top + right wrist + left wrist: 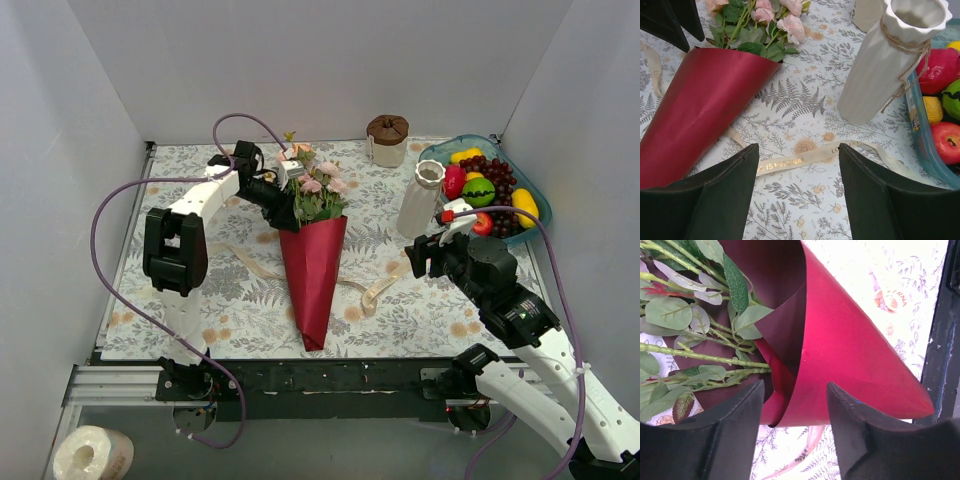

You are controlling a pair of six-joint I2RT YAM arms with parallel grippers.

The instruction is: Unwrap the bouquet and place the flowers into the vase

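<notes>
The bouquet lies on the table, its dark red paper cone [313, 270] pointing its tip at the near edge. Pink and peach flowers [318, 185] with green leaves stick out of the far end. My left gripper [285, 208] is at the cone's mouth on its left side. In the left wrist view its jaws [795, 385] stand apart with the paper's overlapping edge [790, 405] between the tips, and green stems [700, 356] run into the cone. The cream ribbon [785, 162] lies loose on the cloth under my open, empty right gripper [799, 147]. The white ribbed vase [422, 198] stands upright right of the bouquet.
A cream jar with a brown lid [387, 140] stands at the back. A blue tray [470, 140] of plastic fruit sits at the back right, close behind the vase. White walls enclose three sides. A paper roll [92, 455] lies off the table at the near left.
</notes>
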